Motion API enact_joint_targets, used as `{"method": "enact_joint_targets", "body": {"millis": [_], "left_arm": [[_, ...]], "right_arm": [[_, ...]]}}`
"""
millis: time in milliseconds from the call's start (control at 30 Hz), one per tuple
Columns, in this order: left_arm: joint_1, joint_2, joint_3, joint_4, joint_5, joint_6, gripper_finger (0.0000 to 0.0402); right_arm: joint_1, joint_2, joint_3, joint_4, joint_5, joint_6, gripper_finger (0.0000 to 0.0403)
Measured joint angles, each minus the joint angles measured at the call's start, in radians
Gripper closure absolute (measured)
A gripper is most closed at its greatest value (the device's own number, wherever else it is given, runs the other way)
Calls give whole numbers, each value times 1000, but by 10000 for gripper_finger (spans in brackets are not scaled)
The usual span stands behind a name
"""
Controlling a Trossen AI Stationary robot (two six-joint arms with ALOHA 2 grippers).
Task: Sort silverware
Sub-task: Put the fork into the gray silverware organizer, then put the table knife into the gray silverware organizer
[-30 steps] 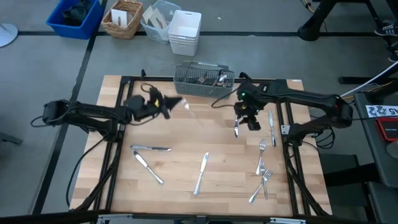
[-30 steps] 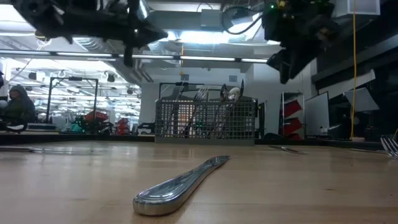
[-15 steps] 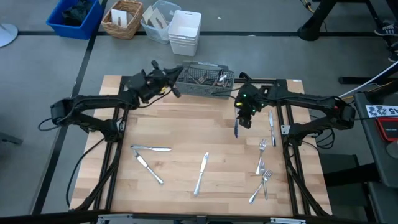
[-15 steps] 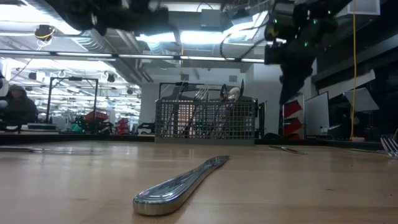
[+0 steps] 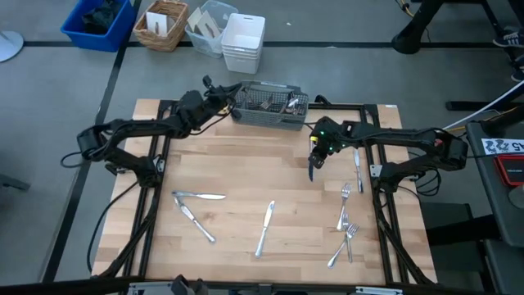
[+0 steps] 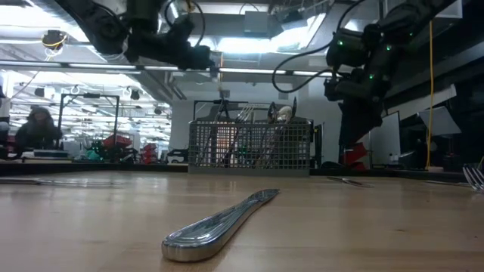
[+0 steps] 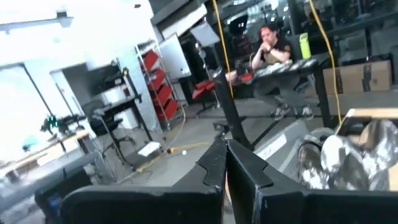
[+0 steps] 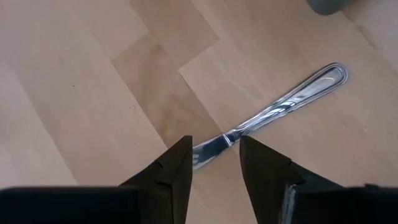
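Note:
The grey wire-mesh caddy (image 5: 268, 104) stands at the table's far edge with several pieces of silverware in it. My left gripper (image 5: 232, 92) hovers level at its left end, shut on a slim piece (image 7: 225, 112). My right gripper (image 5: 315, 160) points down, open. Its fingers stand on either side of a table knife (image 8: 280, 102), which lies flat on the wood, and they do not touch it. More knives (image 5: 199, 195) and forks (image 5: 345, 205) lie loose on the near half. My left gripper pinches a slim piece of silverware (image 7: 227, 127) between its two shut fingers. The piece juts forward past the fingertips and looks dark against the bright room. It is lifted clear of the table. Which end the fingers have, I cannot tell.
A knife (image 5: 264, 228) lies near the table's middle front and fills the foreground of the low view. Another knife (image 5: 358, 168) lies right of my right gripper. Bins and a basket (image 5: 161, 24) stand beyond the far edge. People sit in the room behind.
My left gripper has swung from the table's left middle toward the far edge, up to the caddy's left end, rolling about its own axis and staying shut. My right gripper has sunk toward the knife on the table and rolled, staying open.

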Motion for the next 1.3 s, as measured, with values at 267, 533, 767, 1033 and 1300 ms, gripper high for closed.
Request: {"method": "enact_joint_targets", "body": {"millis": [267,533,767,1033,1300], "left_arm": [[13,103,0,1,3,3,401],[9,161,0,0,3,1,400],[9,161,0,-9,18,1,362],[-10,161,0,-9,21,-81,274],[-60,161,0,-8,21,-130,255]], "right_arm": [[0,0,-11,18,32,7,267],[0,0,-11,17,194,248,267],[1,36,-11,17,210,333,267],[1,122,-11,21,210,375,267],[1,185,-11,66,210,441,267]]}}
